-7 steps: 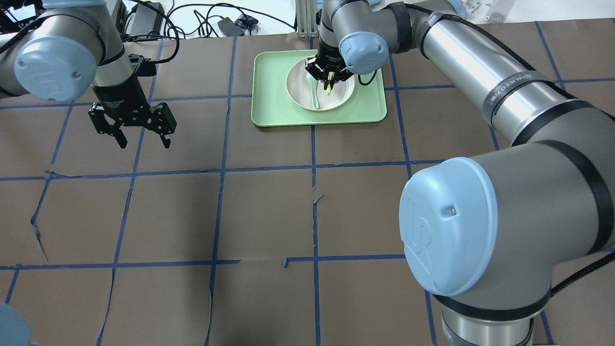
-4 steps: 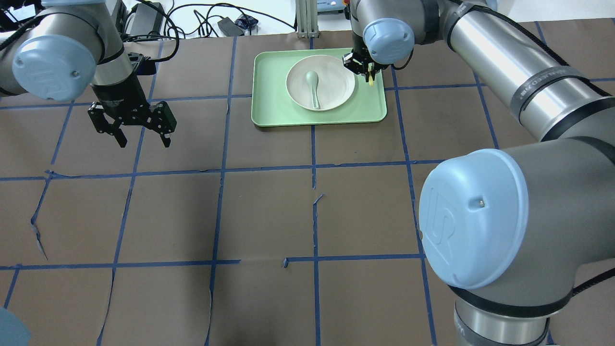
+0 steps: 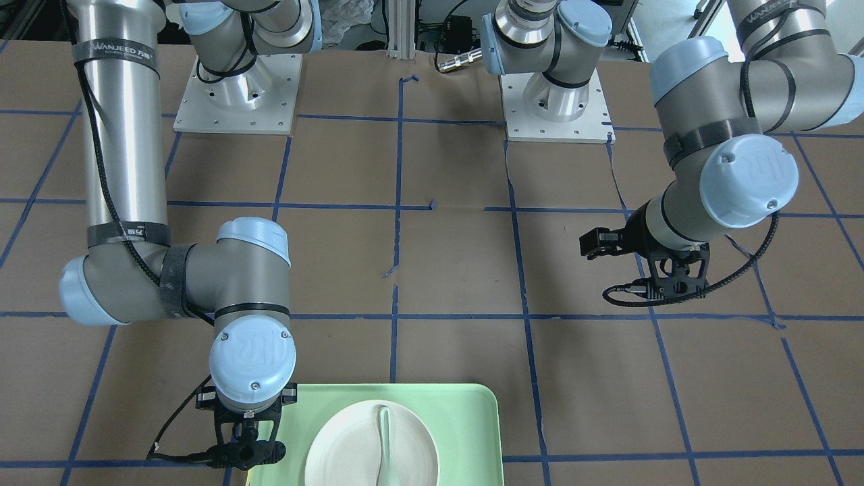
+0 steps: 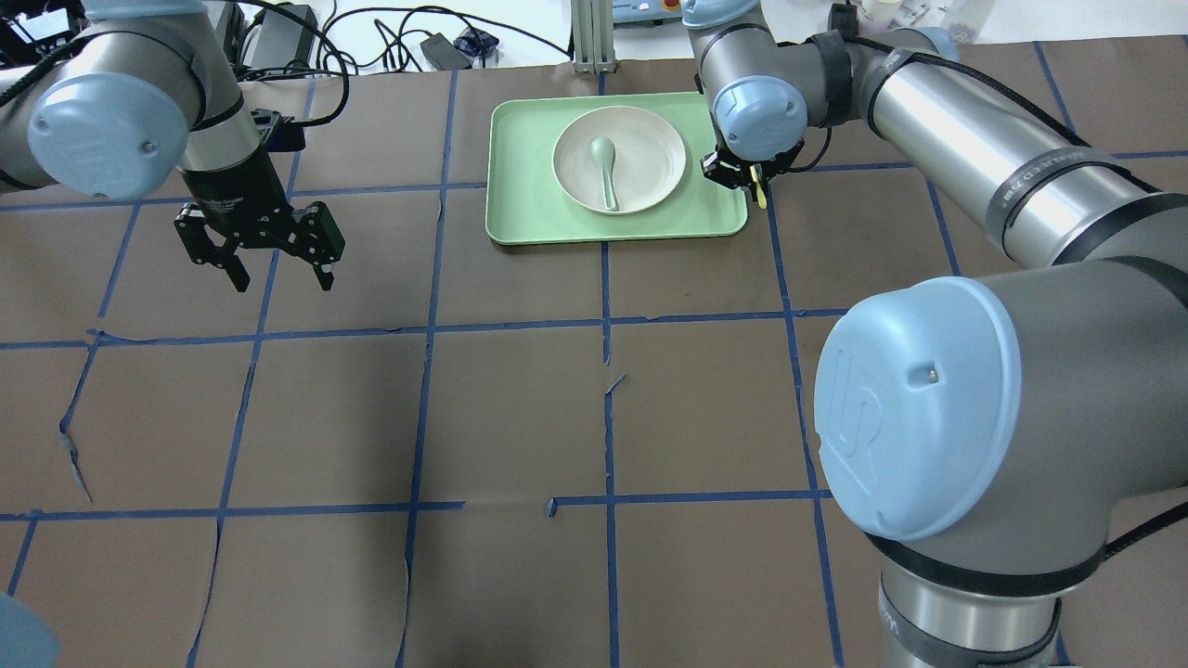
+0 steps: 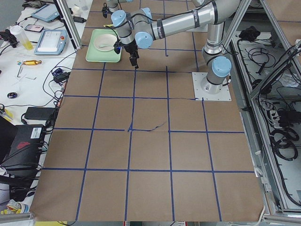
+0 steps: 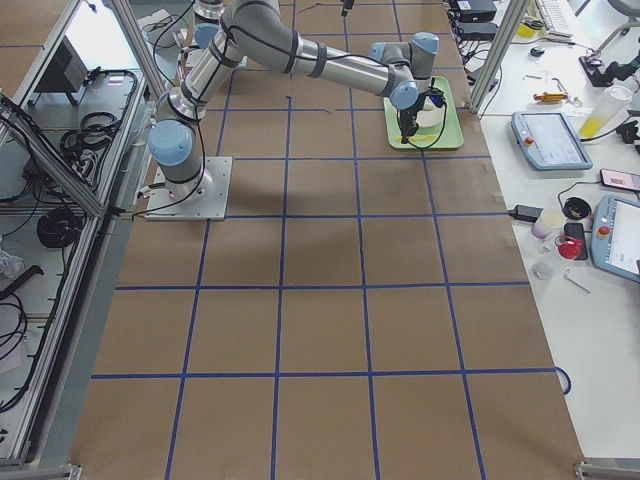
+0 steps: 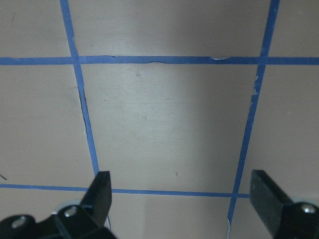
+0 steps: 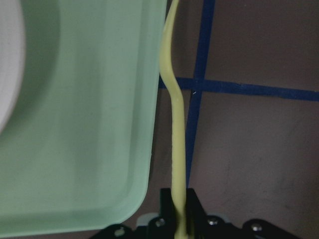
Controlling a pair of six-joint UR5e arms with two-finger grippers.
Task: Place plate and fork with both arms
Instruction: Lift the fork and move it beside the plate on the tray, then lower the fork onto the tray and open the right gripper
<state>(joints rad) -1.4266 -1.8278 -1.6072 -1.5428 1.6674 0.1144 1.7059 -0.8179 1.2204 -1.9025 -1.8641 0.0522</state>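
The off-white plate (image 4: 652,156) lies on the mint-green tray (image 4: 529,215) at the far side of the table, with a pale spoon (image 4: 605,173) in it. My right gripper (image 4: 748,182) is shut on the yellow fork (image 4: 761,196) and holds it just outside the tray's right edge, above the brown table. In the right wrist view the fork (image 8: 175,134) runs from the closed jaws along the tray's rim (image 8: 149,149). My left gripper (image 4: 284,276) hangs open and empty over the table far to the left; its fingers (image 7: 99,191) frame bare paper.
Brown paper with blue tape lines (image 4: 608,320) covers the table. Cables and a power brick (image 4: 288,28) lie beyond the far edge. My right arm's large elbow (image 4: 914,408) fills the near right of the overhead view.
My right gripper has carried the fork from above the plate rightward, past the tray's right edge, and slightly toward the robot. The left arm has barely moved.
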